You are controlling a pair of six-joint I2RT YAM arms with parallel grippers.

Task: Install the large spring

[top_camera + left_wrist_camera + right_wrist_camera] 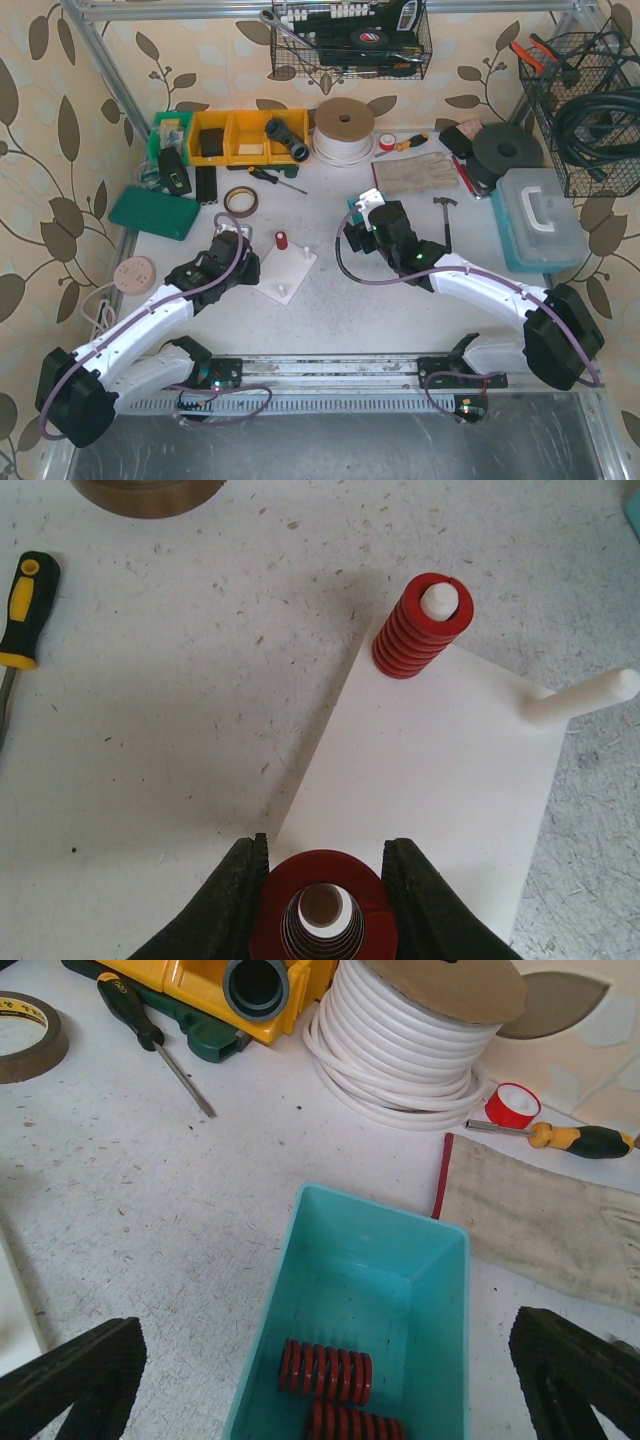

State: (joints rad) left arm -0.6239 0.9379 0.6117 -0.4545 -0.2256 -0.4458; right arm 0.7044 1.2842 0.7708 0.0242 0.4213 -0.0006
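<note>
The left jaws squeeze tight on the large spring [322,868], which stands straight up at the near edge of the white plate [430,780], so we look down its hole. Farther off to the right is a bare peg [580,698], and to the left of it a thinner red spring [415,630] sits on its own peg. The right jaws are wide apart over a blue-green box [330,1260], well away.
</note>
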